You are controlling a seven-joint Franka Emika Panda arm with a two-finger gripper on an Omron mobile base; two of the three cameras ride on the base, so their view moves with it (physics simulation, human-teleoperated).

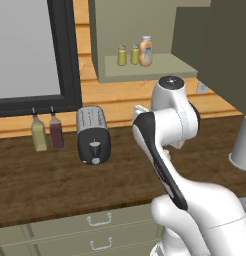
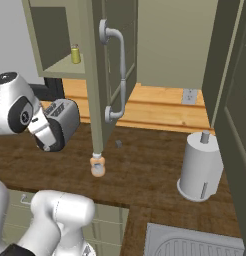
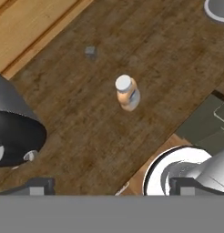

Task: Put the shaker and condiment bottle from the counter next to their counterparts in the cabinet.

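**Me:** Gripper (image 3: 111, 190) first: it hangs high over the desk (image 3: 86, 123), looking down, with nothing between its tips. They sit far apart at the bottom of my hand view, so I read it as wide.

**Other:** And the target?

**Me:** Below, well apart from me, the condiment bottle (image 3: 128, 94) stands upright on the wood, between the toaster (image 3: 13, 127) and the paper towel roll (image 2: 200, 167). It is near the desk's front edge, just under the open cabinet door (image 2: 107, 75).

**Other:** How will it handle?

**Me:** Small, rigid and light, I judge; its rounded body looks slippery. I would close on the label band below the cap, square across the middle.

**Other:** The cabinet (image 1: 145, 30)?

**Me:** Its shelf carries two shakers (image 1: 128, 54) side by side, with the twin bottle (image 1: 146, 51) just beside them.
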